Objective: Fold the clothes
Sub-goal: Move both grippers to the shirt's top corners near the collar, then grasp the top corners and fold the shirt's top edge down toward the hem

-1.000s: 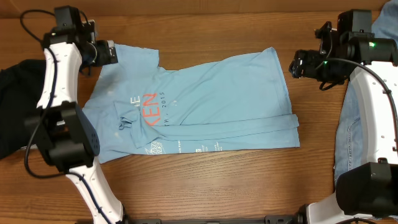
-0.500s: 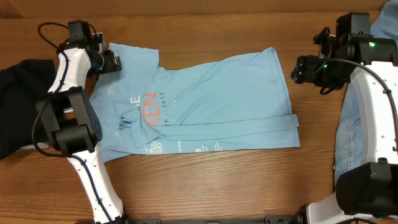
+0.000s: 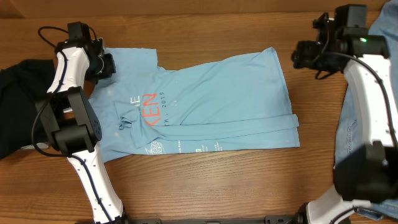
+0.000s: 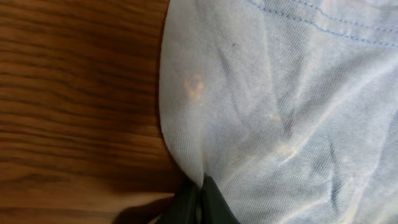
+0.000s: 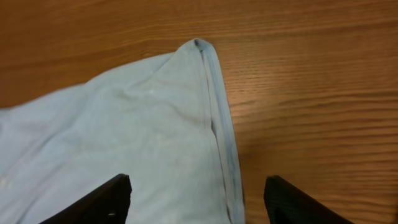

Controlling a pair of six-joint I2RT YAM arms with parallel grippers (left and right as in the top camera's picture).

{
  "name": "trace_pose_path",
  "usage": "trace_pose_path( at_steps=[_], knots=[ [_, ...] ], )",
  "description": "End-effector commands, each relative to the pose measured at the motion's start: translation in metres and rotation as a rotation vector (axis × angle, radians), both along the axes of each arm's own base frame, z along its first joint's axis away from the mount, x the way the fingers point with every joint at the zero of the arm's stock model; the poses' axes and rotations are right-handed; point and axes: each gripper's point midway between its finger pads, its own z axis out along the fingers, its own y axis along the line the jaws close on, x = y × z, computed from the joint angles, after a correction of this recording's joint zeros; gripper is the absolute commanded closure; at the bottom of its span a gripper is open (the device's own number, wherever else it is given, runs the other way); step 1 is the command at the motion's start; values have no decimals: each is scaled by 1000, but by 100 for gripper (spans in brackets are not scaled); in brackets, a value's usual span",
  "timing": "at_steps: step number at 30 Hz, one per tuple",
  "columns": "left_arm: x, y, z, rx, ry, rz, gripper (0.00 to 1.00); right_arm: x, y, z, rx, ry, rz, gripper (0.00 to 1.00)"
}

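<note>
The clothes are a light sky-blue T-shirt (image 3: pixel 211 99) spread across the wooden table, with coral and white lettering on its left half. My left gripper (image 3: pixel 107 65) sits at the shirt's far-left corner. In the left wrist view its jaws (image 4: pixel 202 186) are shut on a pinched fold of the shirt's edge (image 4: pixel 267 93). My right gripper (image 3: pixel 300 55) hovers at the shirt's far-right corner. In the right wrist view it (image 5: pixel 198 180) is open, its dark fingers (image 5: pixel 106 199) straddling the hemmed edge of the cloth (image 5: pixel 155 124), touching nothing.
A black garment pile (image 3: pixel 15 106) lies at the table's left edge beside the left arm. Faded denim jeans (image 3: pixel 351 137) lie along the right side under the right arm. Bare wooden table (image 3: pixel 205 180) runs in front of the shirt.
The left gripper has settled at the shirt's far-left corner and shut on its edge. The right gripper has shifted slightly toward the far edge of the table and narrowed a little.
</note>
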Motion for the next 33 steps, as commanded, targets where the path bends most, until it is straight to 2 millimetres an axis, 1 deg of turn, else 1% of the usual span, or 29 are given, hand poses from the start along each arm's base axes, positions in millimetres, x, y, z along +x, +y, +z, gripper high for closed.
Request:
trace_pose_path(
  at_steps=[1, 3, 5, 7, 10, 11, 14, 17, 19, 21, 22, 23, 24, 25, 27, 28, 29, 30, 31, 32, 33],
  knots=[
    [2, -9, 28, -77, -44, 31, 96, 31, 2, -38, 44, 3, 17, 17],
    [0, -11, 34, -88, -41, 47, 96, 52, 7, -65, 76, -16, 36, 15],
    [-8, -12, 33, -94, -11, 49, 96, 69, 12, -90, 111, -33, 57, 14],
    [-14, -14, 31, -102, 19, 57, 96, 83, 15, -108, 121, -55, 68, 12],
    [-19, -15, 30, -109, 40, 70, 96, 100, 18, -128, 117, -92, 79, 11],
    [-19, -15, 30, -112, 42, 76, 96, 107, 21, -135, 115, -111, 87, 7],
    [-19, -16, 30, -115, 43, 89, 96, 121, 30, -144, 105, -164, 114, 2],
    [-18, -18, 30, -115, 39, 86, 96, 131, 40, -148, 103, -205, 135, 0],
    [-16, -19, 31, -113, 32, 81, 96, 133, 47, -151, 101, -211, 146, 0],
    [-15, -19, 31, -113, 29, 81, 96, 131, 48, -160, 77, -193, 138, 2],
    [-15, -19, 31, -112, 29, 81, 96, 130, 48, -168, 62, -175, 131, 5],
    [-15, -19, 31, -112, 29, 81, 96, 128, 46, -173, 49, -161, 123, 9],
    [-15, -19, 31, -112, 29, 81, 96, 125, 42, -184, 35, -132, 104, 17],
    [-15, -19, 31, -112, 29, 81, 96, 123, 41, -188, 30, -118, 100, 26],
    [-15, -19, 31, -113, 29, 80, 96, 121, 37, -191, 15, -107, 86, 55],
    [-15, -19, 31, -113, 29, 80, 96, 122, 37, -191, 13, -109, 84, 66],
    [-15, -19, 31, -113, 29, 81, 96, 123, 35, -191, 11, -109, 61, 70],
    [-15, -19, 31, -113, 31, 81, 96, 123, 32, -191, 5, -108, 48, 82],
    [-16, -19, 30, -113, 33, 81, 96, 123, 31, -191, 4, -108, 42, 86],
    [-17, -20, 30, -114, 36, 81, 96, 124, 27, -191, 0, -104, 15, 95],
    [-17, -20, 30, -114, 38, 81, 96, 124, 24, -191, -4, -103, 3, 96]
  ],
)
